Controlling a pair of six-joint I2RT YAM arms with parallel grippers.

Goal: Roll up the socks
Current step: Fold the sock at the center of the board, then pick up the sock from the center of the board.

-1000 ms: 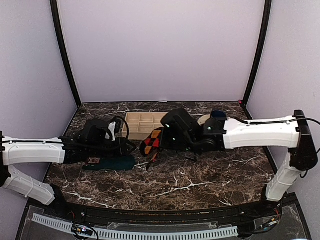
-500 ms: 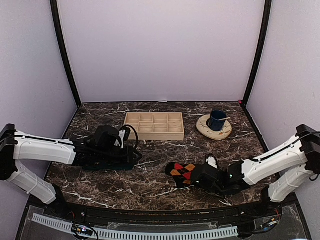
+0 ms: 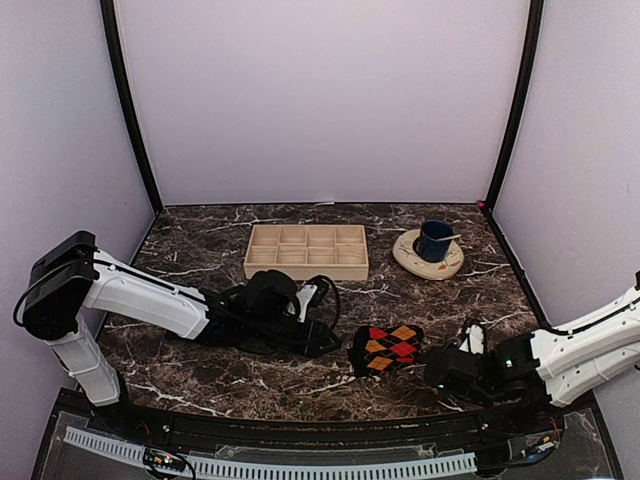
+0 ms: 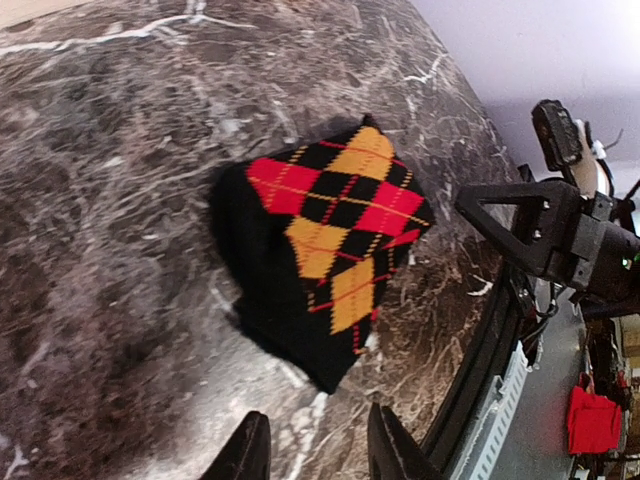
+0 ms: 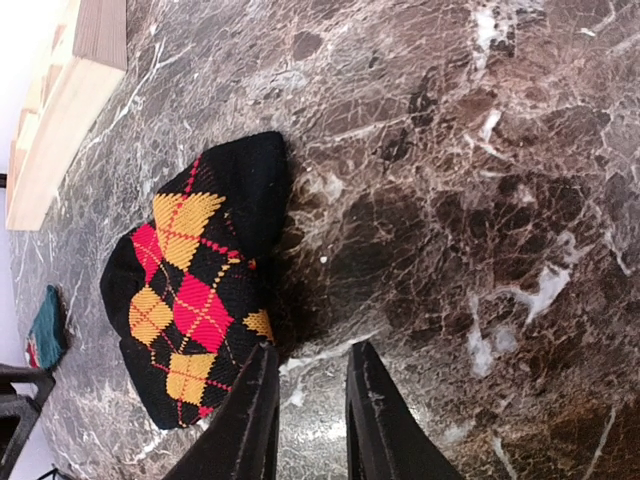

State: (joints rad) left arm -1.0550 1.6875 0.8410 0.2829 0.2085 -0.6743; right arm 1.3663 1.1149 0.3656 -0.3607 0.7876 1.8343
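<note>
Argyle sock [image 3: 386, 347] flanked on both sides
Left arm [image 3: 150, 298] and right arm [image 3: 585, 345] reach low across the counter [image 3: 400, 300]; bare marble separates the sock from the wooden tray [image 3: 307, 251].

Argyle sock [image 3: 386, 347] bunched flat, teal sock [image 5: 47, 325] apart

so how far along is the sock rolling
The argyle sock lies bunched on the table, touched by neither gripper, and is not rolled yet. Nothing is in hand: the left gripper and right gripper are both open and empty. Only a corner of the teal sock shows, in the right wrist view; probably left to roll.
</note>
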